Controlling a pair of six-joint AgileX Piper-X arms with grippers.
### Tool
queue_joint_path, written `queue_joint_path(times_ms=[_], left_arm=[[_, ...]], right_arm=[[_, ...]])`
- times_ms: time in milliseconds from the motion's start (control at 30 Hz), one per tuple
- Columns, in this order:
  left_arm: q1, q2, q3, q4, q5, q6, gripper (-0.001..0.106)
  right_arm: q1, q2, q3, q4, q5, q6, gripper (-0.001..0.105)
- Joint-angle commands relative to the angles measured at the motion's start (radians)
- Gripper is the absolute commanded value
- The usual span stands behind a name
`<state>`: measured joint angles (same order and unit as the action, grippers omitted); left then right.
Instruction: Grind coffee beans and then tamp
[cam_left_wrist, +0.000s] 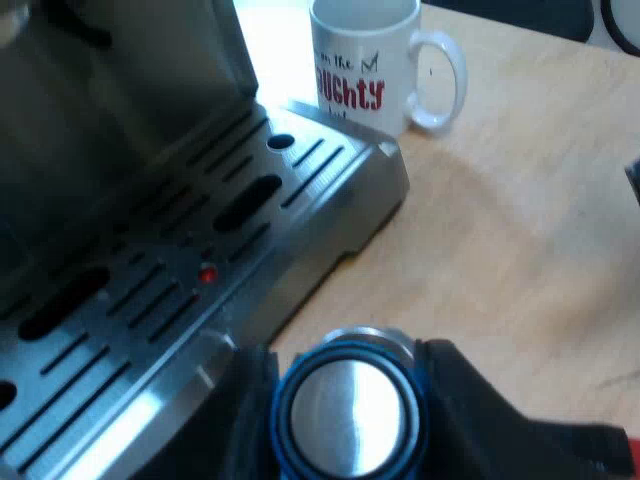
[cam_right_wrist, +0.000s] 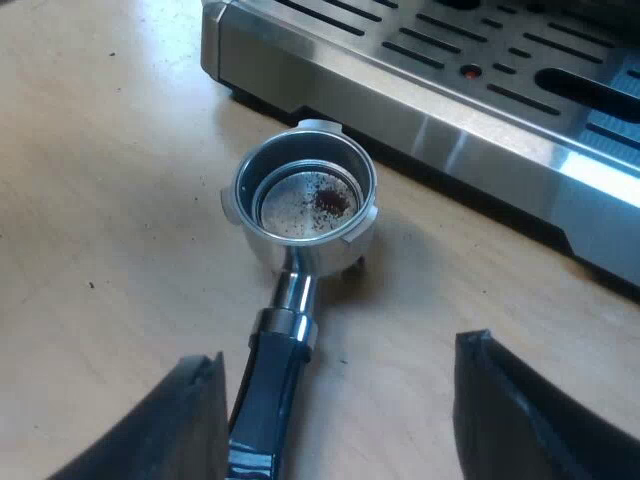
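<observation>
Metal holder (cam_right_wrist: 300, 205) is found lying flat on the wooden table (cam_right_wrist: 100, 200), its dark handle (cam_right_wrist: 268, 400) reaching in between the spread fingers of the right gripper (cam_right_wrist: 340, 355), which is released and grasps nothing. Close in on the other arm, the blue tamper (cam_left_wrist: 348, 410) is clenched by the left gripper (cam_left_wrist: 350, 400), its round steel face showing. Beyond the handle, the holder's basket is seen open upward and nearly bare, with only a few dark specks of grounds on its floor, so grinding is judged not yet done. Just past it comes the slotted drip tray of the espresso machine (cam_right_wrist: 450, 110), near the holder but apart from it. Farthest off, a white mug (cam_left_wrist: 365, 65) is stood on the table by the tray's corner. Being rigid metal, the holder is judged heavy at the basket end and slippery on its polished neck. It is best taken by the dark handle, close to the neck, so that tipping is limited.
</observation>
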<state>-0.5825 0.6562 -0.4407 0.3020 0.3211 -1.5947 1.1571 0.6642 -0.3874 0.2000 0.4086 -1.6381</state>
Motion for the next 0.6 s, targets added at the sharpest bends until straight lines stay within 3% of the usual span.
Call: queue_joint_path(times_ms=[33, 333, 600], left_arm=[[-0.005, 0.048, -0.045, -0.032, -0.011, -0.002, 0.007], [-0.005, 0.156, -0.120, -0.050, 0.017, -0.002, 0.007], [-0.008, 0.196, -0.135, -0.089, 0.046, 0.006, 0.007]], right_arm=[[-0.001, 0.000, -0.002, -0.012, -0.009, -0.012, 0.052], [-0.001, 0.000, -0.002, -0.017, -0.009, -0.012, 0.052], [-0.001, 0.000, -0.002, -0.017, -0.009, -0.012, 0.052]])
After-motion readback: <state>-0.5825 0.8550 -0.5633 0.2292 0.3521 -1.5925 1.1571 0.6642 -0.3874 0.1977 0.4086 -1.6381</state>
